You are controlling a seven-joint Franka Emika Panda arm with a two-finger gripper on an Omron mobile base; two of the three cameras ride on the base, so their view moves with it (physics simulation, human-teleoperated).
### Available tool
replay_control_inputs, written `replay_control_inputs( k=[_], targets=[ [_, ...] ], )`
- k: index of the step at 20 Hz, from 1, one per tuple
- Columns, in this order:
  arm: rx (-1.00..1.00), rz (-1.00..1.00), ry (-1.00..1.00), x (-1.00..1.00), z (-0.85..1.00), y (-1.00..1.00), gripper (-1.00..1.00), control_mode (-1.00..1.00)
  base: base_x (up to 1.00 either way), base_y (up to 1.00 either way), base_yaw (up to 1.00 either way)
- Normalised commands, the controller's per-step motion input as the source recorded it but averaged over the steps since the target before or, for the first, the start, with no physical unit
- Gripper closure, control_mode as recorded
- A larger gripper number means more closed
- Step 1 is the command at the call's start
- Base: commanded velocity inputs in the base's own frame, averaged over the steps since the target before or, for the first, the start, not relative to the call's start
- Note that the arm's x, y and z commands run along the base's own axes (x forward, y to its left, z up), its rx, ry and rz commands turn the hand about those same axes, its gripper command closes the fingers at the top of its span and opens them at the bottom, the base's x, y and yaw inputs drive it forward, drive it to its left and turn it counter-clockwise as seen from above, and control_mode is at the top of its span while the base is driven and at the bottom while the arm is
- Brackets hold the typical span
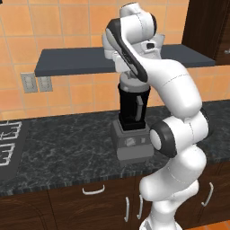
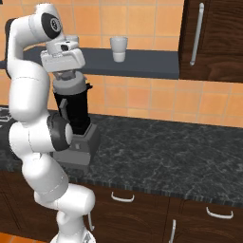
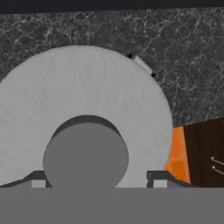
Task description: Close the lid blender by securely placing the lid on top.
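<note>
The white arm rises from its base, folds at a dark elbow joint, climbs, then bends over at the top so that the wrist points straight down. The hand [image 2: 71,79] hangs vertical beneath the wrist block. In the hand view its two dark fingertips [image 3: 38,180] stand at either side of a round knob, open around it
</note>
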Motion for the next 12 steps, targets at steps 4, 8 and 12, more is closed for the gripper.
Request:
replay_control_inputs(
  k=[4, 8, 12],
  targets=[
    [0.0, -0.01, -0.02, -0.19, 0.0, -0.31, -1.0, -1.0, 0.0, 0.0, 0.0],
    [0.0, 0.0, -0.1, -0.46, 0.0, -0.21, -1.0, -1.0, 0.0, 0.0, 0.0],
    [0.0, 0.0, -0.17, -0.69, 0.0, -0.11, -1.0, -1.0, 0.0, 0.0, 0.0]
  ],
)
